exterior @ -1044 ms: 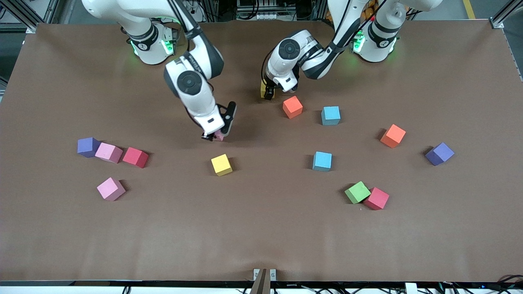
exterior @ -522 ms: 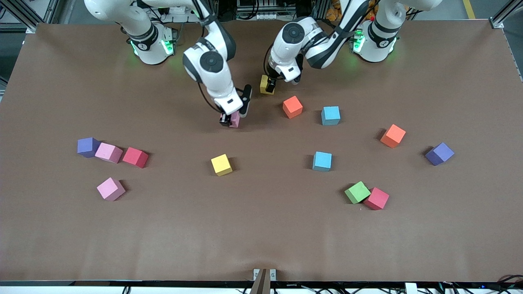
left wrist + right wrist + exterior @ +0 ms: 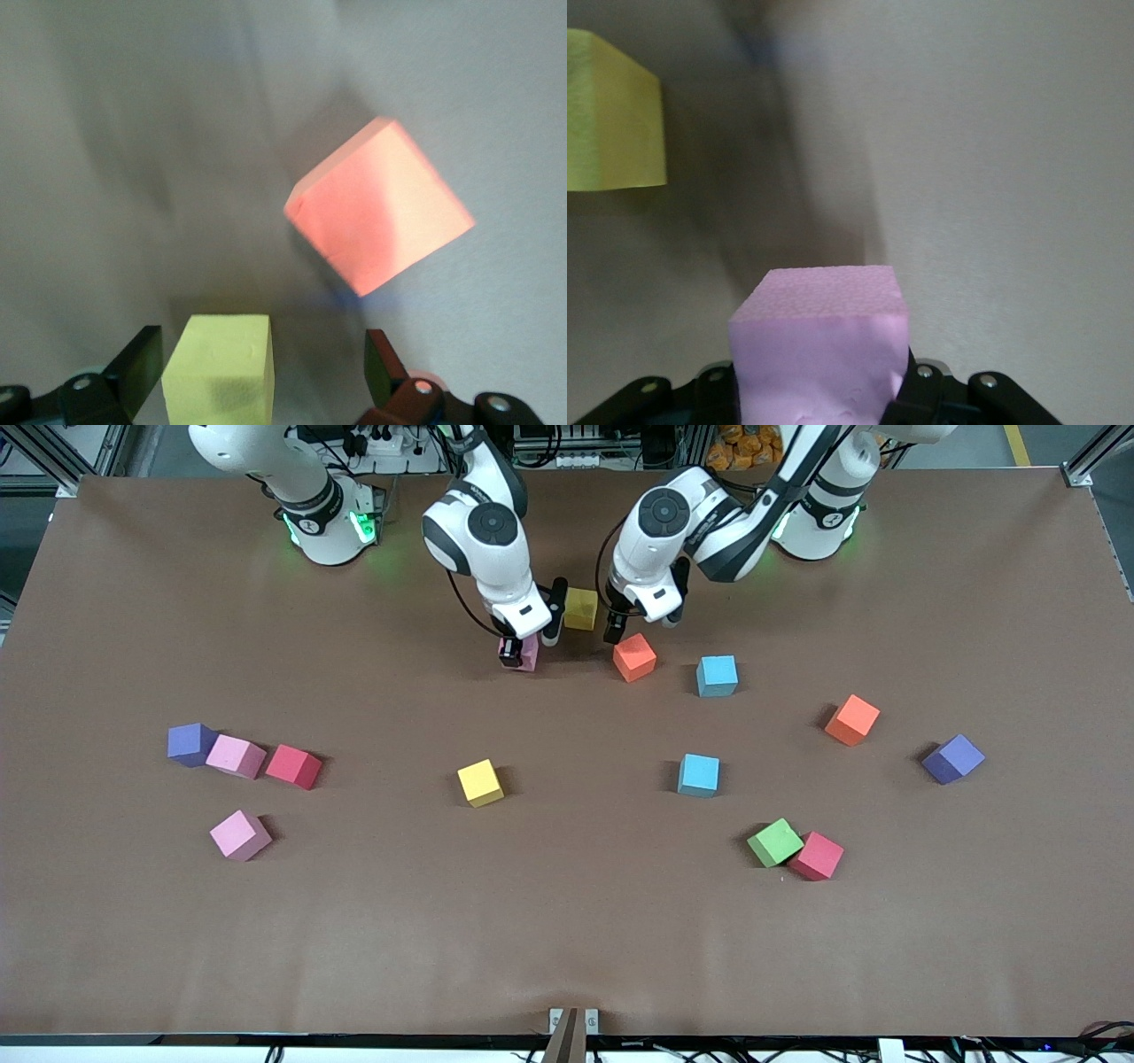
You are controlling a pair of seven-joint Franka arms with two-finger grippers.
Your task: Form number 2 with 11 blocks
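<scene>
My right gripper (image 3: 523,651) is shut on a pink block (image 3: 530,654) and holds it low over the table beside a yellow block (image 3: 581,608). The right wrist view shows the pink block (image 3: 819,336) between the jaws of the right gripper (image 3: 819,390) and the yellow block (image 3: 611,111) off to one side. My left gripper (image 3: 633,627) is open and empty, over the spot between the yellow block and a red-orange block (image 3: 634,657). In the left wrist view the yellow block (image 3: 220,367) lies below the wide jaws of the left gripper (image 3: 261,376), untouched, with the red-orange block (image 3: 381,217) ahead.
Loose on the table: light blue blocks (image 3: 717,675) (image 3: 699,774), an orange block (image 3: 852,719), green (image 3: 774,842) touching red (image 3: 817,856), yellow (image 3: 480,782), red (image 3: 294,766), pink (image 3: 236,756) (image 3: 240,834), and purple cubes (image 3: 190,743) (image 3: 952,758).
My right gripper carried the pink block farther from the front camera, up beside the yellow block. My left gripper rose from beside the yellow block and shifted toward the red-orange block.
</scene>
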